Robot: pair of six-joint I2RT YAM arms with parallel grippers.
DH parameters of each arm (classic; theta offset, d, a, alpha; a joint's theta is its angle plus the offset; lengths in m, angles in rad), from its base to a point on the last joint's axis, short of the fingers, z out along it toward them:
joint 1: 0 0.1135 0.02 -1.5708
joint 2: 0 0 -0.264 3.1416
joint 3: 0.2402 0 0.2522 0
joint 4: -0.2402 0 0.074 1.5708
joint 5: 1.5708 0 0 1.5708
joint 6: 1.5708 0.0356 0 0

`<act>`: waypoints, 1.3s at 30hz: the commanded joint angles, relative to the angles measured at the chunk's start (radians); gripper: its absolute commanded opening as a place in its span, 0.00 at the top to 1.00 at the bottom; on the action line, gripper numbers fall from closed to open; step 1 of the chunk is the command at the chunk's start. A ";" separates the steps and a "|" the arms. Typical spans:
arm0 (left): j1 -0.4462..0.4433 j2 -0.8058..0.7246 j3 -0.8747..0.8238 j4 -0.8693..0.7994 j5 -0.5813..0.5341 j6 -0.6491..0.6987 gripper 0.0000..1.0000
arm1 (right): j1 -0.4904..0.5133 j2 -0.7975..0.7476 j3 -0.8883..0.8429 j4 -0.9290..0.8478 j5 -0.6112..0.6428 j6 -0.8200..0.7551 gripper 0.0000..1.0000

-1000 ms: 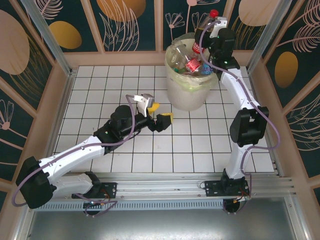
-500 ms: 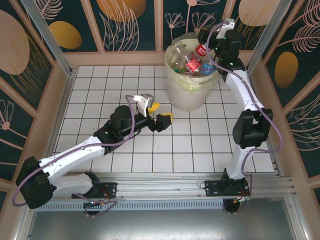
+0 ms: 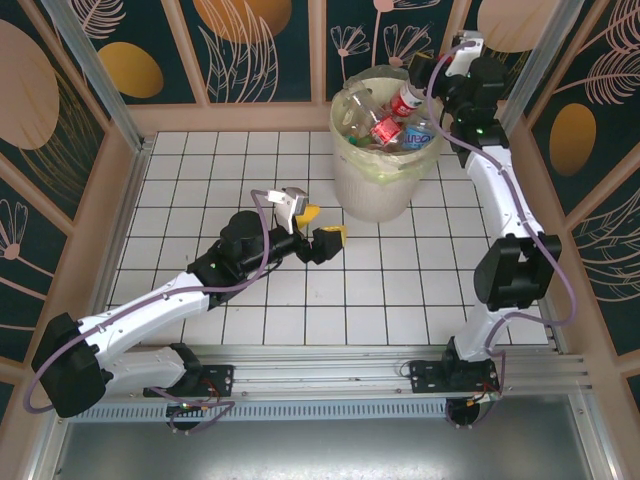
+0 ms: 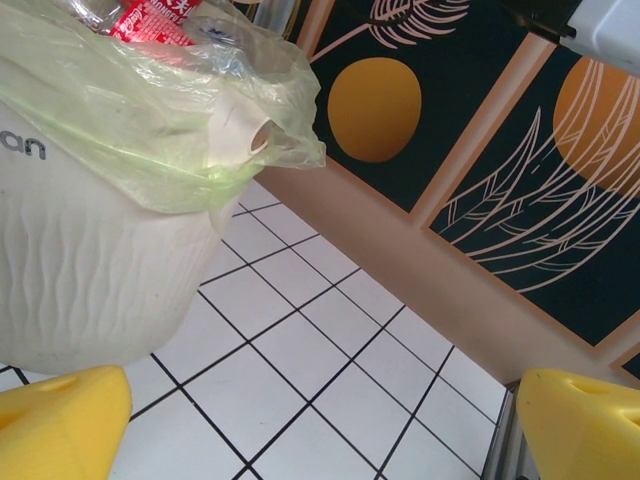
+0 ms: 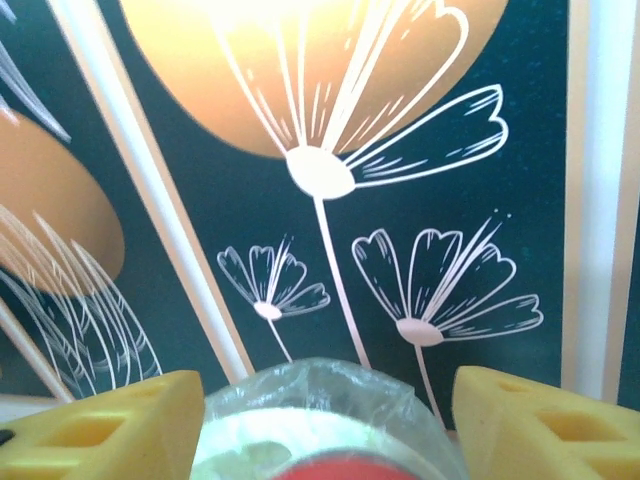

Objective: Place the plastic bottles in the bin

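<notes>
**Top external view: bottles heaped in the bin, both claws empty-handed**

Nearest the bases, the left arm is held well above the white tiled table (image 3: 250, 160), its left claw (image 3: 322, 226) just short of the bin (image 3: 370, 190) and pointed toward it. That pose reads as waiting out of the way rather than reaching. The left wrist view bears this out. The yellow fingers (image 4: 60, 420) sit far apart at the lower corners, with bare tiles and the bin's ribbed white wall beyond them. This claw is spread wide and holds nothing.

Farther back, the bin stands near the rear wall, its pale green bag folded over the rim. The plastic bottles (image 3: 388, 125) are piled inside it to rim height, clear bodies with red labels and caps uppermost. They lie loose on one another, probably as they fell.

Farthest off, the right arm stretches up past the bin's right side to the back wall. In the right wrist view, the right claw (image 5: 328, 385) has its fingers well apart. The bagged rim and something red lie below the gap, and the floral panel is behind. Nothing is pinched between the fingers, so the claw looks released and empty, poised above the bin's edge.
</notes>
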 commanded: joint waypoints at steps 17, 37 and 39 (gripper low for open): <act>0.004 0.001 -0.038 0.093 0.044 -0.041 0.01 | 0.104 -0.323 -0.477 0.174 0.086 -0.062 0.51; 0.004 -0.005 -0.046 0.099 0.058 -0.054 0.02 | 0.136 -0.330 -0.487 0.126 0.155 -0.081 0.43; 0.004 -0.004 -0.046 0.101 0.058 -0.054 0.01 | 0.131 -0.328 -0.465 0.111 0.153 -0.090 0.37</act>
